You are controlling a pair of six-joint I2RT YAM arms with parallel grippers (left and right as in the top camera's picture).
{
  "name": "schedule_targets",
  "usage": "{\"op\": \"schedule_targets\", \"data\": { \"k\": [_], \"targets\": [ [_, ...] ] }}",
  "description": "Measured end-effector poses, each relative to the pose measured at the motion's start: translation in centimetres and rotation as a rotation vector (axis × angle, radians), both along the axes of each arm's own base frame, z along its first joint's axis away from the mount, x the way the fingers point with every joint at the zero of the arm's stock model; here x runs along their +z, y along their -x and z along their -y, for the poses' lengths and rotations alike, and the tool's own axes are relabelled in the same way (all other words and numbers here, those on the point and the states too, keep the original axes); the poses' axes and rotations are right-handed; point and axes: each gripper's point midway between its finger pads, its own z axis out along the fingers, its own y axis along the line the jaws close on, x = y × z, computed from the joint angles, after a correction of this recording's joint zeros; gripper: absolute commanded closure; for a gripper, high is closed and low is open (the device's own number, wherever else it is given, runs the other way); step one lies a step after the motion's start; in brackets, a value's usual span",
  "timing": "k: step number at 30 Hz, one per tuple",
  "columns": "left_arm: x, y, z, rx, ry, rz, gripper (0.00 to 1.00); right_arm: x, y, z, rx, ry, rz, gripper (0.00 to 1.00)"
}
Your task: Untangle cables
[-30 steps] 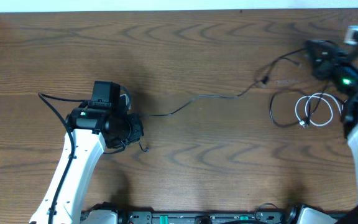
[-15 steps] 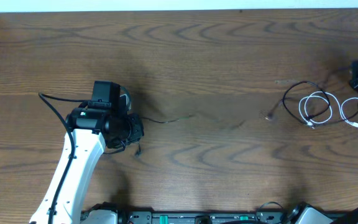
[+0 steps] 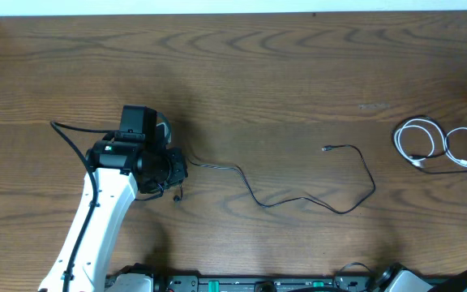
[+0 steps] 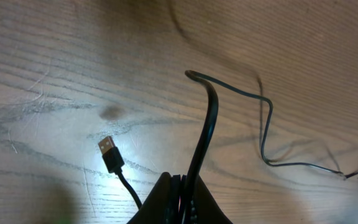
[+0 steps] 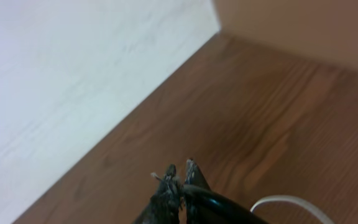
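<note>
The black cable (image 3: 298, 200) lies slack in a wavy line across the table's middle, its small free plug (image 3: 327, 148) pointing left. My left gripper (image 3: 175, 170) is shut on its other end. In the left wrist view the black cable (image 4: 207, 124) rises out of the closed jaws (image 4: 184, 186), and a USB plug (image 4: 107, 152) lies beside them. The white cable (image 3: 438, 146) lies in two loops at the far right. My right gripper (image 5: 180, 174) is shut above the table's corner, out of the overhead view. A white cable arc (image 5: 288, 202) shows beside it, and I cannot tell whether it grips anything.
The table's back edge meets a white wall (image 5: 73, 74). The left arm's own thick black wire (image 3: 67, 138) loops out at the left. The arm bases (image 3: 258, 284) line the front edge.
The right gripper has moved right, out of the overhead view. The black cable, earlier stretched toward it, now lies slack in the middle. The white cable has been dragged right into two loops.
</note>
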Motion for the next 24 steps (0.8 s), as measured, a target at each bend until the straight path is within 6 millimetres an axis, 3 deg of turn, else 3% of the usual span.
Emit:
{"op": "schedule_targets", "data": {
  "k": [4,5,8,9,16,24],
  "targets": [
    [0.0,0.0,0.0,0.0,0.0,0.0,0.93,0.5,1.0,1.9,-0.073,0.029,0.008,0.99],
    [0.0,0.0,0.0,0.0,0.0,0.0,0.92,0.4,1.2,2.1,-0.085,0.029,0.003,0.93],
    [0.0,0.0,0.0,0.0,0.0,-0.001,0.93,-0.3,1.4,2.3,-0.096,0.017,-0.022,0.49],
    [0.0,0.0,0.0,0.0,0.0,-0.001,0.92,-0.8,1.5,2.2,-0.095,0.008,-0.037,0.42],
    [0.0,0.0,0.0,0.0,0.0,0.0,0.93,-4.3,0.2,0.4,0.024,-0.095,-0.096,0.49],
    [0.1,-0.5,0.0,0.0,0.002,0.019,0.93,-9.0,-0.2,-5.5,0.218,-0.299,-0.225,0.44]
  ]
}}
